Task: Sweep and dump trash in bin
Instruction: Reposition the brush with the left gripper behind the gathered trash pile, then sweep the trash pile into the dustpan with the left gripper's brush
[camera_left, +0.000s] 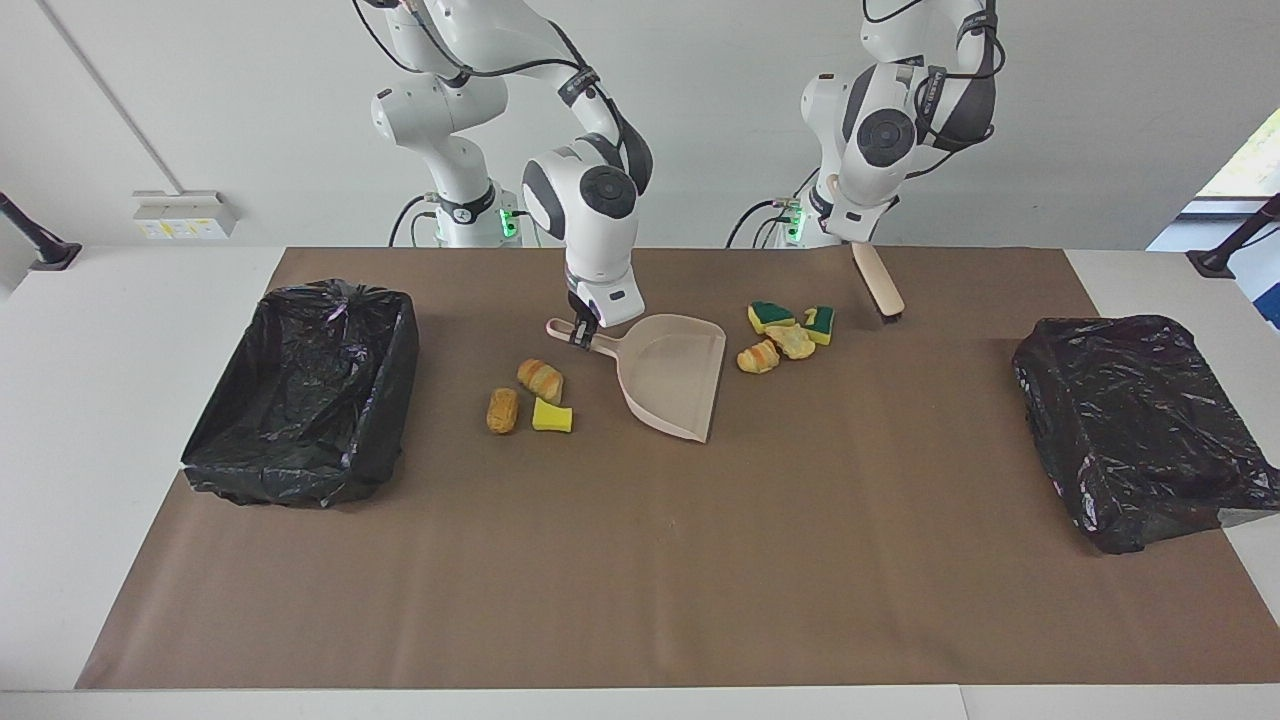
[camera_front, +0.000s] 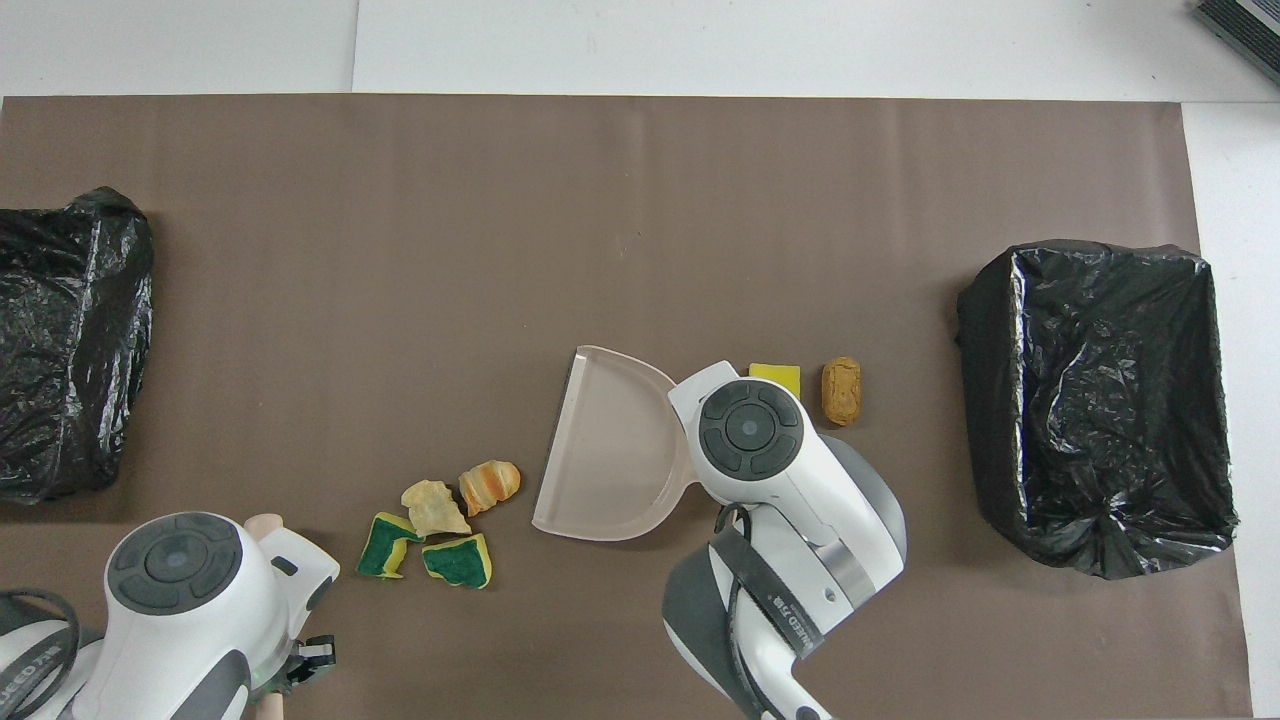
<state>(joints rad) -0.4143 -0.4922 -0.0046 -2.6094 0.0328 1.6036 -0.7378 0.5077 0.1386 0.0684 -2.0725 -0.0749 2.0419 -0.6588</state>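
We've got the dustpan (camera_front: 610, 450) sitting mid-mat, so we'll place everything off that. Four scraps (camera_front: 440, 530) huddle just beside its open edge, toward the left arm's end. Two more scraps, a yellow piece (camera_front: 775, 373) and a tan lump (camera_front: 841, 391), lie past its handle end. One bin (camera_front: 1095, 400) sits well apart from the dustpan, another bin (camera_front: 70, 340) at the mat's other end.

From above, the right arm's big white wrist covered the dustpan's handle (camera_left: 575, 335) and one bread lump (camera_left: 540, 379). The left arm covered nearly all of the brush (camera_left: 879, 282); only a bit of each end peeked out. The picture's edge cut off one black bin (camera_front: 70, 340). From the front, the left hand (camera_left: 852, 240) was tucked under its wrist, fingers hidden.
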